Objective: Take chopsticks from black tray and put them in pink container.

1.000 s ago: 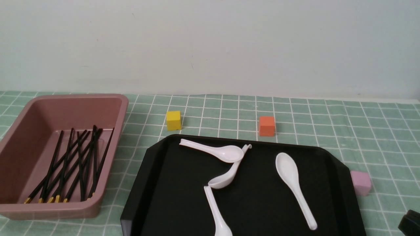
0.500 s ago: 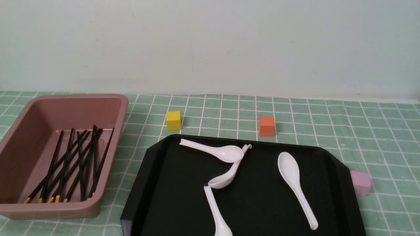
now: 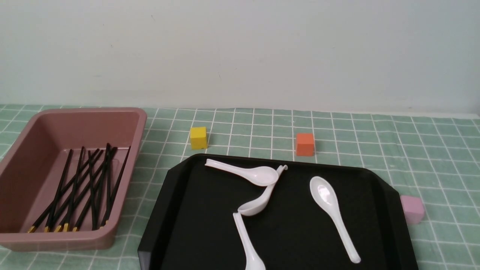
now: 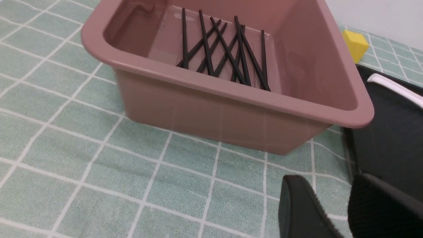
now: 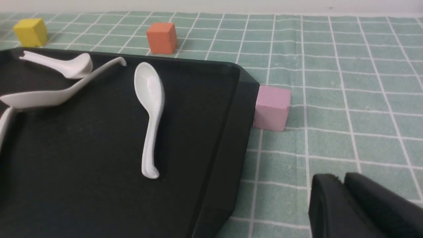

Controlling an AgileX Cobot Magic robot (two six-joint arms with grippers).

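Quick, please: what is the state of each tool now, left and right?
Left tool: slightly open, a narrow gap between its black fingers, holding nothing.
Right tool: closed, its black fingers pressed together, holding nothing.

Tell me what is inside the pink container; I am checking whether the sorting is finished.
Only the chopsticks lie inside the pink container, a loose crossed bundle on its floor. In the left wrist view its near wall hides their gold ends.
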